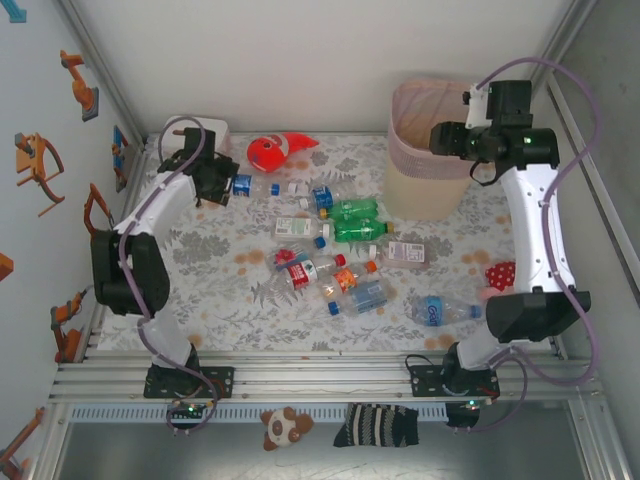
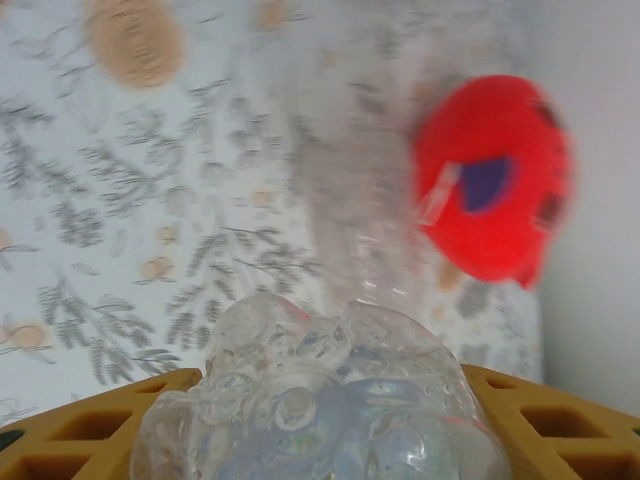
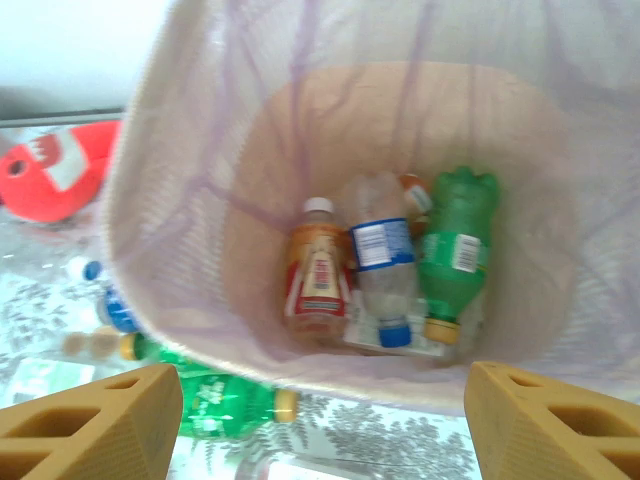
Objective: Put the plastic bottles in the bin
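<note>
From above, the left gripper (image 1: 222,185) is at the far left of the flowered table (image 1: 220,300), clamped on one end of a clear bottle (image 1: 252,186). The bottle's long axis runs straight out from the fingertips, and a red fish toy (image 1: 275,152) lies just beyond. Loose bottles (image 1: 355,232) lie scattered on their sides well off to that gripper's right. The right gripper (image 1: 445,138) hangs over the rim of the bin (image 1: 412,190). In the left wrist view, the left gripper (image 2: 330,372) has its yellow fingers (image 2: 90,425) pressed against both sides of the clear bottle's (image 2: 320,410) ribbed base. The blurred body points away from the camera toward the fish toy (image 2: 490,180), which sits ahead and to the right. In the right wrist view, the right gripper (image 3: 320,395) has its fingers (image 3: 100,420) spread wide with nothing between them. The bin (image 3: 200,120) opens directly below and ahead. At its bottom three bottles lie side by side, long axes roughly parallel. An amber bottle (image 3: 318,280) points its white cap away from the gripper. A blue-labelled bottle (image 3: 378,250) and a green bottle (image 3: 455,245) point their caps toward it.
</note>
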### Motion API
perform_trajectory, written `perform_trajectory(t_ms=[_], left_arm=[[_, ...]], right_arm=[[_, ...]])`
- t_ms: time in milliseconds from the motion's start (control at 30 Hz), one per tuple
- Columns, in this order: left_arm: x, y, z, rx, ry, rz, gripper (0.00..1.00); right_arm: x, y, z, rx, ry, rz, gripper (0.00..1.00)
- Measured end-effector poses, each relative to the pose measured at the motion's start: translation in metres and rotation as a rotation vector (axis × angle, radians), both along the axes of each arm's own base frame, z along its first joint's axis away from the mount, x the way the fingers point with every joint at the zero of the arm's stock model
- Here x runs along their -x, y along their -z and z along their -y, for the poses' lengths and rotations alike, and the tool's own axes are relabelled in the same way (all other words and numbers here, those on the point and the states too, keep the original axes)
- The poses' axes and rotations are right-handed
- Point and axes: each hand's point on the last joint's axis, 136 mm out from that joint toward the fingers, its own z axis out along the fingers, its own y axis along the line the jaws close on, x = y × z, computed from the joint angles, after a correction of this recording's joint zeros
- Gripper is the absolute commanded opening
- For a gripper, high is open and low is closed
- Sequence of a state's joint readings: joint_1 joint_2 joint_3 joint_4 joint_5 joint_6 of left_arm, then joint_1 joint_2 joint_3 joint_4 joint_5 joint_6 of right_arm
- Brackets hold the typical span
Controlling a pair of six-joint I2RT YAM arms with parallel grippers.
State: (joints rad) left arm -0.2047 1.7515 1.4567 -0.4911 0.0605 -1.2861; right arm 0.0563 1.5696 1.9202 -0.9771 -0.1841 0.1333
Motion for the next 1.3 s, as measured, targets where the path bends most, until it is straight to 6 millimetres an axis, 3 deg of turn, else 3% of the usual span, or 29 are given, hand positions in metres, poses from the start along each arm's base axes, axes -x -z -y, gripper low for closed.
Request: perform_trajectory(t_ms=[233,400,567,733,867,1067,1300], left_arm=[[0.005,-0.082,0.026,-0.091,0.234,0.34,0.51],[0.017,-0.141,0.065,-0.127,0.433,0.583,0.52],[0.043,-0.186,0.107,-0.089,0.658,0.817,0.53],[0.077,-0.216,0.138,-0.027,0.859,1.026,0.53],[0.105,-0.241,0.15,0.011,0.979,1.187,0.5],[0.149,-0.276,0.163,0.055,1.139,1.405,0.49],[0.199,-0.289,0.182,0.086,1.342,1.538,0.5]], right_arm=[[0.017,-0.022,-0.039,-0.163,-0.163,0.121,0.74],[0.035,-0.045,-0.081,-0.263,-0.342,0.224,0.74],[0.061,-0.062,-0.13,-0.331,-0.548,0.301,0.74],[0.093,-0.074,-0.173,-0.388,-0.751,0.348,0.74],[0.119,-0.084,-0.201,-0.417,-0.894,0.379,0.76],[0.146,-0.086,-0.227,-0.437,-1.027,0.383,0.85],[0.157,-0.091,-0.252,-0.438,-1.131,0.389,0.91]])
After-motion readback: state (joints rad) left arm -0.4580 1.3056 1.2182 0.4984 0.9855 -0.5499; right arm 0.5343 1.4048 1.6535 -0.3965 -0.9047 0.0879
